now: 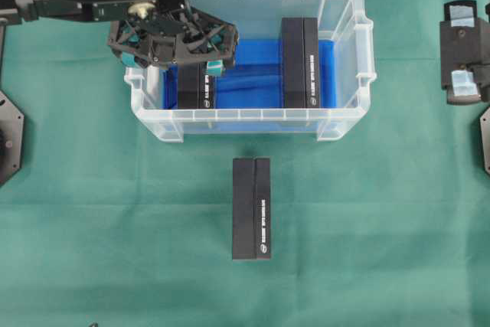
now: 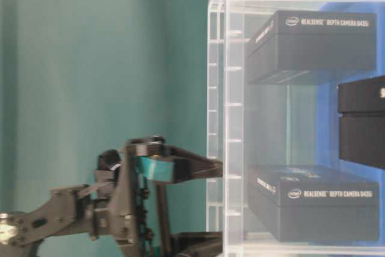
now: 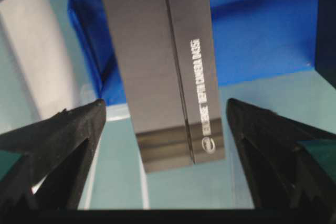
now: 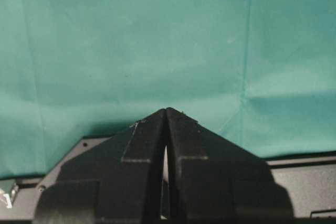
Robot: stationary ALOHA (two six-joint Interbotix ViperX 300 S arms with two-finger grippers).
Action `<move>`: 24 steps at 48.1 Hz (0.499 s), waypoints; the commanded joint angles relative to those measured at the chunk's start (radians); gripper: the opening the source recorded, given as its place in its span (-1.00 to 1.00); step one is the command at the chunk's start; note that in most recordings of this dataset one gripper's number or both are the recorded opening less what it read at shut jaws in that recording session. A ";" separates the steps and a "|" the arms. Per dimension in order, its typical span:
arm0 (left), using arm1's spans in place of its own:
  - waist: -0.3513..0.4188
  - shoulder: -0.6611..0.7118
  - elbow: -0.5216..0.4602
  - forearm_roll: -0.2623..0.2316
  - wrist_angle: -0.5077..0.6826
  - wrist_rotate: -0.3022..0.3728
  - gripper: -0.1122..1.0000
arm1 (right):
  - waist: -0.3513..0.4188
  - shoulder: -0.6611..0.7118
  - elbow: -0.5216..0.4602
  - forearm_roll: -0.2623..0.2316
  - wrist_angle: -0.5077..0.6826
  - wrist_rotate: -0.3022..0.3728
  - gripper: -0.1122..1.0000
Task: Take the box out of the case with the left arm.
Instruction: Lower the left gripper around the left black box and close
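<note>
The clear case [image 1: 348, 124] with its blue floor stands at the back middle of the table. Two black boxes lie in it, one on the left [image 1: 197, 91] and one on the right [image 1: 298, 63]. My left gripper [image 1: 174, 63] hovers open over the left box, touching nothing. In the left wrist view that box [image 3: 157, 51] lies lengthwise between the spread black fingers [image 3: 63, 140], clear of both. From table level, the teal finger pad [image 2: 153, 170] shows just outside the case wall [image 2: 231, 118]. My right gripper [image 4: 166, 111] is shut and holds nothing.
A third black box [image 1: 251, 208] lies on the green cloth in front of the case. The right arm [image 1: 463, 51] rests at the right edge of the table. The case's rim and handles surround the left gripper's working space.
</note>
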 commanded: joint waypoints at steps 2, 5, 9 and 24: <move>0.003 0.003 0.011 0.005 -0.049 0.002 0.96 | -0.002 -0.005 -0.008 0.000 -0.003 -0.003 -0.80; 0.005 0.017 0.025 0.006 -0.081 0.003 0.96 | 0.000 -0.005 -0.009 0.000 -0.003 -0.003 -0.80; 0.005 0.035 0.035 0.005 -0.115 0.000 0.96 | 0.000 -0.005 -0.009 0.000 -0.005 -0.003 -0.80; 0.015 0.060 0.072 0.008 -0.156 -0.003 0.96 | 0.000 -0.005 -0.009 -0.002 -0.005 -0.003 -0.80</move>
